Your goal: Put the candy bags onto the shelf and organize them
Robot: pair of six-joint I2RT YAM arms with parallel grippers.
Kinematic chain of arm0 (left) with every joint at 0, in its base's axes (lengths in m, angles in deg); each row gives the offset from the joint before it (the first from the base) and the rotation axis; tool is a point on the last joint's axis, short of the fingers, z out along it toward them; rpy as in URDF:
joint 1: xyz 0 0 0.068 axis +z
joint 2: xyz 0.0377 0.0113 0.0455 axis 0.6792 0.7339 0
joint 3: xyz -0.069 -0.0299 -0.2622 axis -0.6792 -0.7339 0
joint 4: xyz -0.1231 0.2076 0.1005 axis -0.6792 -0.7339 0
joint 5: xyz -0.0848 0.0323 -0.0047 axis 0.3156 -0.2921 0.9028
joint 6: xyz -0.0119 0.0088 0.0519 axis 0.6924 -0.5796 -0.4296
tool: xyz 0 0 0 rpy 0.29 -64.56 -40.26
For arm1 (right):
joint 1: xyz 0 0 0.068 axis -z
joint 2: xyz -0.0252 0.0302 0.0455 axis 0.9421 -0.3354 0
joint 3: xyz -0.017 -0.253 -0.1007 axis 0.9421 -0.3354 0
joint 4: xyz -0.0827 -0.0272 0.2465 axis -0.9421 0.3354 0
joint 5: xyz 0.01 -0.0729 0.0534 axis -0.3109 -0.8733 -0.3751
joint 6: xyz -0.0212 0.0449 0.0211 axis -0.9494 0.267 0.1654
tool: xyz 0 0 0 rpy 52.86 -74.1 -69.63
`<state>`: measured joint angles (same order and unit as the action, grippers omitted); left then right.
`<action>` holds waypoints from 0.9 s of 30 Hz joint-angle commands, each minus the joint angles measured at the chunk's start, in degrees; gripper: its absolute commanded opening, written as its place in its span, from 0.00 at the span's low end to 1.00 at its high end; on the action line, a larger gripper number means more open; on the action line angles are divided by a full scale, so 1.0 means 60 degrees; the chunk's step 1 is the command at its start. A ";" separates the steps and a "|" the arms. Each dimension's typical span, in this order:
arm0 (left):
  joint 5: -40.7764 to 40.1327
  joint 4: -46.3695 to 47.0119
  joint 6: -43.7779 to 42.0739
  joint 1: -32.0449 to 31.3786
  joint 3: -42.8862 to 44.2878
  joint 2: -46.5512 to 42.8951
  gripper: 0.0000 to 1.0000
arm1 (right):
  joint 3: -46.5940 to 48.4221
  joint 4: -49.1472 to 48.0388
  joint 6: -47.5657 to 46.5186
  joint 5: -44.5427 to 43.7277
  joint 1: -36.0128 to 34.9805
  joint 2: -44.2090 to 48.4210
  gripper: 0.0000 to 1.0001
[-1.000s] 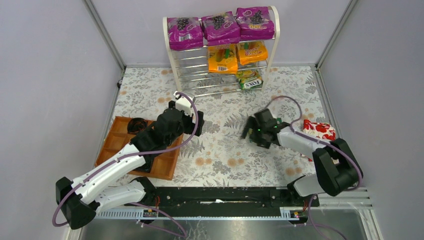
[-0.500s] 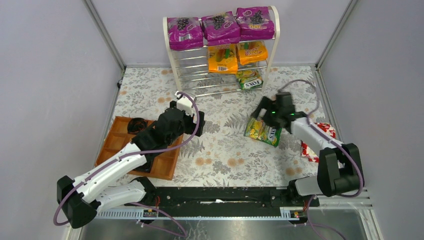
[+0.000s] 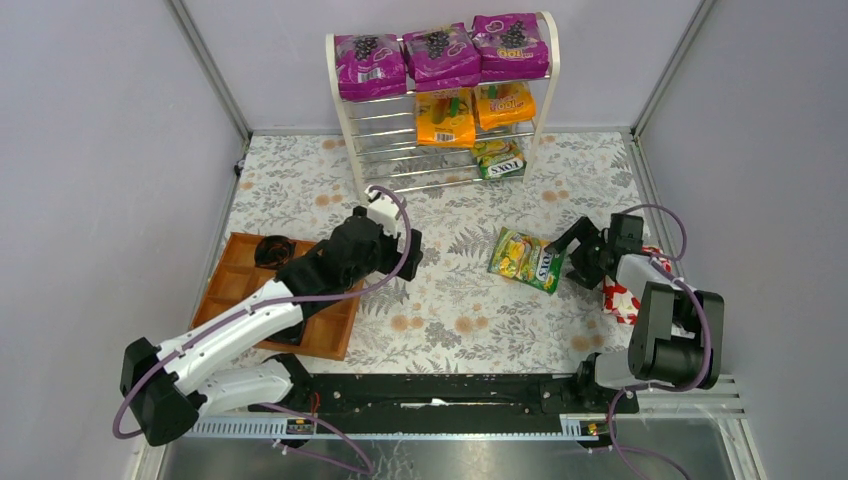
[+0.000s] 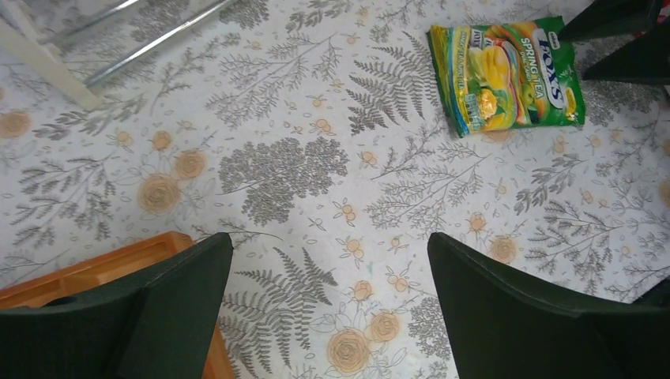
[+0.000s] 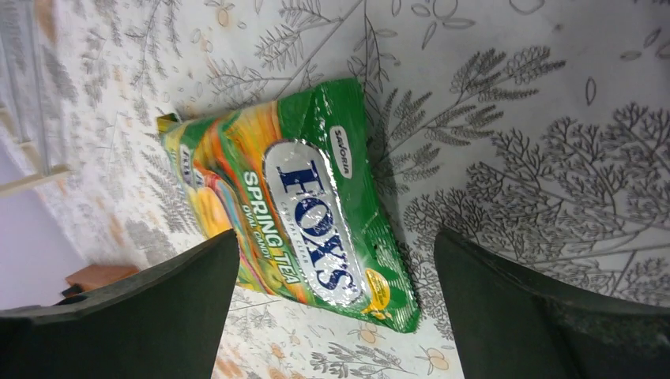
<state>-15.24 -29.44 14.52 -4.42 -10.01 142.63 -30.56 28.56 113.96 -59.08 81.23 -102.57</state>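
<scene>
The right gripper point(image 3: 568, 262) is gaping wide beside the glossy green-yellow plastic candy bag point(image 3: 525, 260) — pinching one edge low is looking wisest.

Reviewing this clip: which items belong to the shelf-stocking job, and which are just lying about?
Part of the job: shelf; three purple bags on its top tier; two orange bags below; shelved green bag; loose green bag.
Just lying about: wooden tray; dark object in it; red flowered bag.
</scene>
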 commanded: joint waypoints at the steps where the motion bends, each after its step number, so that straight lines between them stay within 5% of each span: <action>1: 0.0743 0.0092 0.0471 -0.0029 0.0563 0.0337 0.99 | -0.0201 -0.1123 0.0159 0.0754 0.0470 -0.0391 1.00; 15: 0.4935 0.1135 0.2825 -0.0024 0.0798 0.3364 0.86 | -0.0871 -0.2767 0.0113 0.2300 0.0681 -0.1122 1.00; 22: 0.5429 0.2115 0.3715 -0.0025 0.1421 0.5181 0.75 | -0.1594 -0.5563 0.1245 0.4523 0.0707 -0.2481 1.00; 27: 0.5352 0.3289 0.4332 -0.0022 0.1863 0.6369 0.70 | -0.1971 -0.6528 0.1533 0.4742 0.0715 -0.2902 1.00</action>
<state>15.49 -19.08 36.24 -4.46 -2.30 177.60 -38.85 -8.94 122.03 -31.80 85.76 -116.60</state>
